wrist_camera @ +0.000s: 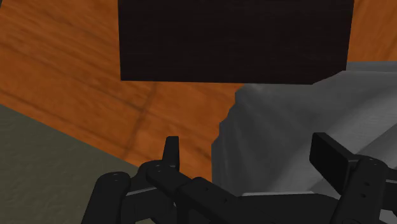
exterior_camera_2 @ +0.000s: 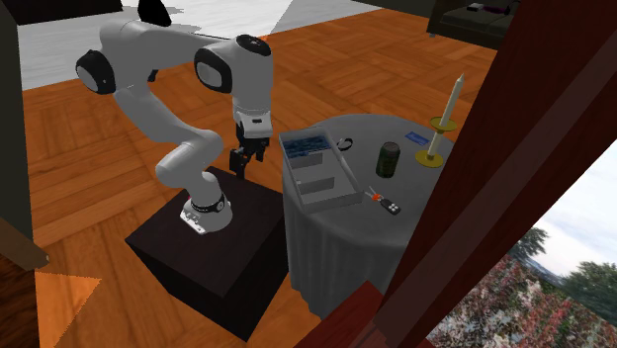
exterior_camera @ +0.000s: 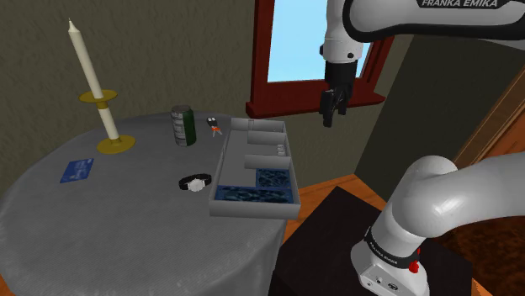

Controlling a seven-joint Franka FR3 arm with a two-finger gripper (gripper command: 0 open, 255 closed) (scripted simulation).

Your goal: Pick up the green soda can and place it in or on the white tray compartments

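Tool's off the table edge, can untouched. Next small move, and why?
Probably swing the black two-finger tool across, over the green cylindrical soda can. The tool hangs open and high beside the round grey-clothed table, on one side of the white compartment tray. The can stands upright on the tray's other side, ungrasped.
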